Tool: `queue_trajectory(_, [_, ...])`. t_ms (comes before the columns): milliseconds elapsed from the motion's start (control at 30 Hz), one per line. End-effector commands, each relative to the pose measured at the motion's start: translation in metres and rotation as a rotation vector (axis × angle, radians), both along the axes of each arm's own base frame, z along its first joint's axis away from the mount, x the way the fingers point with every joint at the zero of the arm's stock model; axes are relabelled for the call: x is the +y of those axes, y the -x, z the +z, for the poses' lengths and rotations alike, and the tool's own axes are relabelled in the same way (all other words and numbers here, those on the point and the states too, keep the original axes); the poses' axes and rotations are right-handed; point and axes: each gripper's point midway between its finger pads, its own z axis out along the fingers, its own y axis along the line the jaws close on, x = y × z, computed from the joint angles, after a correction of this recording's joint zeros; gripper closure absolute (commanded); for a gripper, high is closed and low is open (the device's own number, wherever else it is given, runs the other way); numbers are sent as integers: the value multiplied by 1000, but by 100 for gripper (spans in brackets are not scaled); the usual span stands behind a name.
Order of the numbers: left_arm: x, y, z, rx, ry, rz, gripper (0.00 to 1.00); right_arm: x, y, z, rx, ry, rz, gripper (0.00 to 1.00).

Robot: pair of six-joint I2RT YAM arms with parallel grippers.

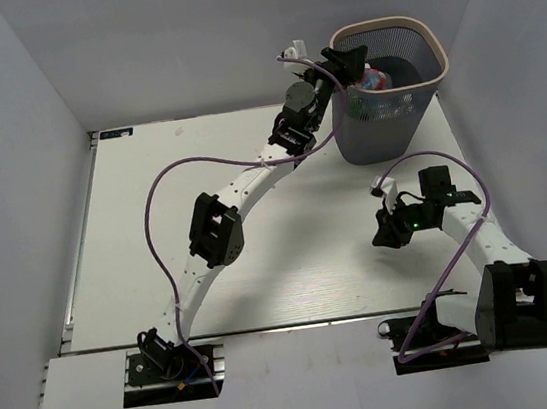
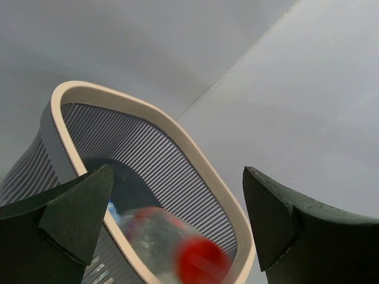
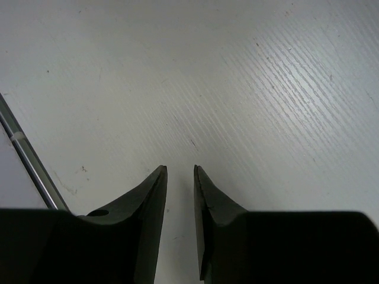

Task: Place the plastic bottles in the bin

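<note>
Hovering my left gripper (image 1: 348, 57) over the bin (image 1: 386, 23) at its beige rim, jaws spread wide, nothing between them. Clear bottle (image 2: 160, 239) with red cap, blurred, inside the bin just below. Other plastic bottles (image 1: 374, 81) in there too. My right gripper (image 3: 180, 171) hangs low over the white table (image 3: 237, 89), jaws slightly parted, empty.
</note>
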Motion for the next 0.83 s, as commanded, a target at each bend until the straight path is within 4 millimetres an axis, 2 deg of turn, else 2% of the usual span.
queue_trajectory(0, [16, 26, 61, -63, -9, 17, 0, 2, -1, 1, -14, -8, 19, 69])
queue_trajectory(67, [21, 27, 65, -73, -29, 37, 0, 3, -1, 0, -9, -9, 22, 67])
queue_trajectory(100, [27, 32, 80, -95, -23, 43, 0, 2, -2, 1, -9, -10, 16, 67])
queue_trajectory(133, [30, 35, 85, -103, -31, 48, 0, 3, -4, 3, -15, -12, 14, 64])
queue_trajectory(167, [31, 37, 81, -104, -62, 47, 0, 2, -5, 4, -18, -12, 6, 54])
queue_trajectory(200, [37, 40, 86, -135, -110, 74, 0, 3, -13, 9, -37, -22, -23, 41])
queue_trajectory(233, [52, 60, 121, -188, -119, 68, 0, 1, -14, 9, -43, -20, -44, 32])
queue_trajectory(267, [54, 62, 104, -167, -201, 68, 0, 2, -16, 11, -40, -32, -65, 23])
queue_trajectory(300, [65, 69, 108, -198, -278, 99, 0, 3, -26, 16, -76, -39, -91, 10])
queue_trajectory(333, [78, 77, 112, -220, -324, 96, 0, 3, -26, 19, -77, -48, -126, 10])
queue_trajectory(367, [105, 99, 118, -220, -361, 99, 0, 2, -30, 21, -90, -49, -146, 10])
queue_trajectory(400, [117, 112, 114, -211, -391, 90, 0, -3, -43, 26, -137, -36, -185, 10])
queue_trajectory(433, [131, 115, 70, -147, -484, 94, 0, -3, -47, 33, -103, -62, -252, 10])
queue_trajectory(467, [148, 127, 66, -145, -523, 111, 0, -4, -51, 36, -107, -63, -272, 10])
queue_trajectory(500, [180, 155, 88, -190, -562, 146, 0, -8, -61, 46, -103, -65, -337, 10])
queue_trajectory(533, [191, 163, 47, -131, -641, 137, 0, -11, -64, 49, -100, -60, -370, 10])
queue_trajectory(567, [204, 172, 35, -95, -671, 145, 0, -13, -67, 52, -96, -61, -392, 10])
queue_trajectory(600, [229, 189, 27, -39, -702, 162, 0, -18, -75, 59, -102, -44, -441, 10])
queue_trajectory(633, [237, 196, -9, 26, -760, 146, 0, -20, -76, 60, -85, -45, -471, 10])
queue_trajectory(700, [256, 211, -41, 109, -799, 146, 0, -23, -79, 62, -85, -36, -489, 10])
queue_trajectory(733, [267, 221, -84, 207, -849, 128, 0, -25, -80, 62, -77, -34, -522, 10])
queue_trajectory(767, [280, 232, -87, 227, -829, 142, 0, -25, -81, 62, -69, -38, -531, 10])
queue_trajectory(800, [288, 238, -102, 264, -832, 149, 0, -25, -81, 65, -71, -47, -538, 10])
